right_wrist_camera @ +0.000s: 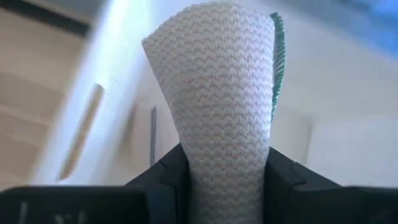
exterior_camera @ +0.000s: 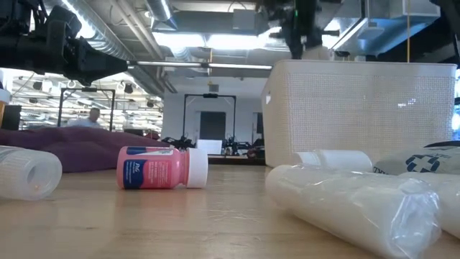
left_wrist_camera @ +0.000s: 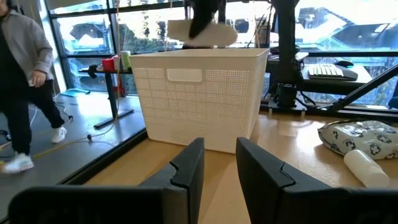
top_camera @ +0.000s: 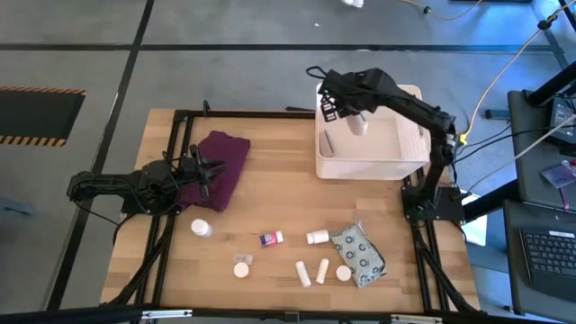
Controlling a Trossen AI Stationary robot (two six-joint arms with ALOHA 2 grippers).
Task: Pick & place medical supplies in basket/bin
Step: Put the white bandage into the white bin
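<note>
- Filling the right wrist view, a white woven bandage roll [right_wrist_camera: 214,106] is sitting clamped between the two fingers of the right claw [right_wrist_camera: 227,171]; in the overhead view that claw [top_camera: 358,115] is hanging over the white tub [top_camera: 369,166], inside its rim.
- Judging from this, the release is the risky part: the roll is sticking up well past the fingers and looks soft, so it could be clinging to one finger when they part, or tipping toward the tub's near wall rather than dropping flat.
- A green edge [right_wrist_camera: 277,62] is showing along one side of the roll; if that is a loose tail, it may be unwinding on the way down.
- Left of the tub, the left claw [top_camera: 205,171] is waiting over the purple cloth [top_camera: 220,166], its fingers [left_wrist_camera: 186,168] standing slightly apart with nothing between them.
- In front of the tub on the desk [top_camera: 270,207], other supplies are lying loose: a pink-labelled bottle [top_camera: 271,238], white tubes [top_camera: 312,270], round white containers [top_camera: 241,268] and a grey patterned pouch [top_camera: 358,254].
- Inside the tub, the floor is partly hidden by the right arm, so what is already lying there is hard to make out.
- From desk height, the tub wall [exterior_camera: 359,115] is blocking the interior entirely and the claw above is cut off at the frame's top.
</note>
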